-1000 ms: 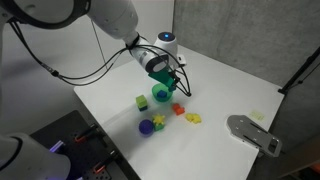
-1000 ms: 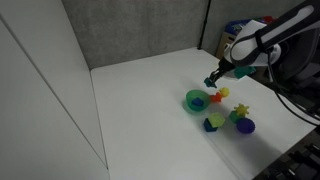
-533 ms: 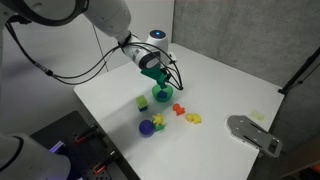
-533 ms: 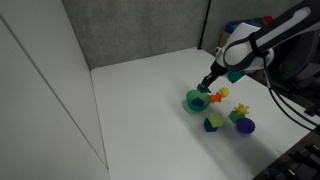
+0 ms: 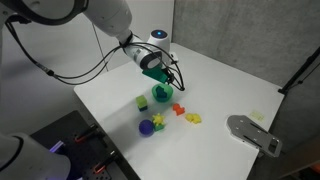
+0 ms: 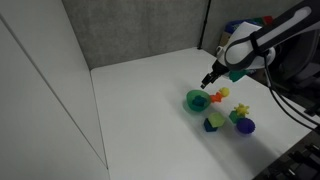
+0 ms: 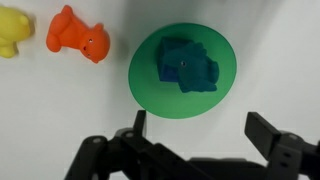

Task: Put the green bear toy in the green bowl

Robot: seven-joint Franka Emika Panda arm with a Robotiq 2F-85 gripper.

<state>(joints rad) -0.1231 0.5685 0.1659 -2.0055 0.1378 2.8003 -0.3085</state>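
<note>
- The green bear toy (image 7: 188,66) is seen lying inside the green bowl (image 7: 150,85), close to its middle, in the wrist view.
- The jaws are held released and spread wide. In the wrist view their two fingers are shown at the lower edge of the picture, one just below the bowl's rim and one out to the side.
- The toy is not touched by either finger.
- In both exterior views the jaws are positioned just above the bowl and apart from it.
- The bowl is set upright on the white tabletop (image 7: 285,40).
- An orange toy (image 7: 78,33) and a yellow toy (image 7: 12,30) are laid side by side on the tabletop, near the bowl but clear of it.
- In an exterior view a yellow-green block (image 5: 142,101) is seen just beside the bowl, and a purple round piece (image 5: 147,126) is placed closer to the tabletop's edge.
- A grey flat object (image 5: 255,133) is set well apart from the toys.
</note>
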